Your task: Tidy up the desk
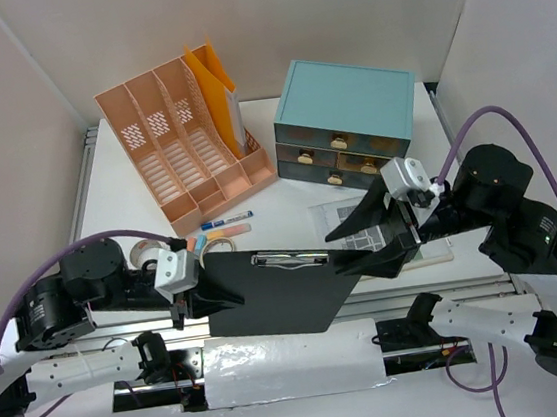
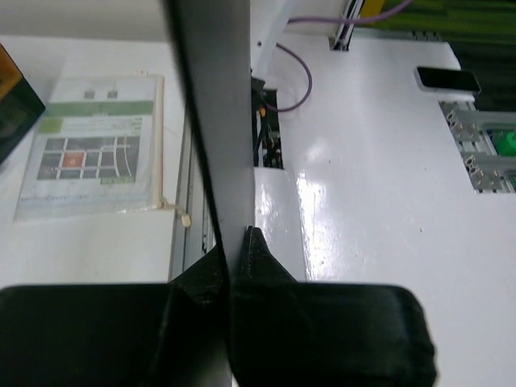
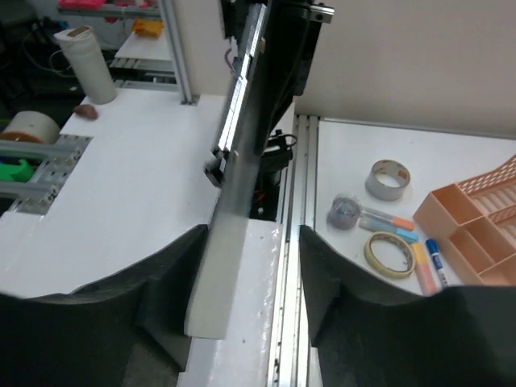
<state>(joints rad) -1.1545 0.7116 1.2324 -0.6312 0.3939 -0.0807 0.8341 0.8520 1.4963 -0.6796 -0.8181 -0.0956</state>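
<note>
Two pincers meet at one black clipboard [image 1: 278, 289], which hangs over the near edge of the white worktop [image 1: 288, 199]. We see the left pincer [image 1: 207, 302] clamped tight on the board's left edge. The right pincer [image 1: 365, 244] stands open, fingers spread either side of the board's right edge. Behind, the worktop carries a pink file organizer [image 1: 180, 139] at back left and a teal drawer cabinet [image 1: 347, 100] at back right.

matt black clipboard [image 1: 268, 292], smooth white desk [image 1: 293, 205]
</note>
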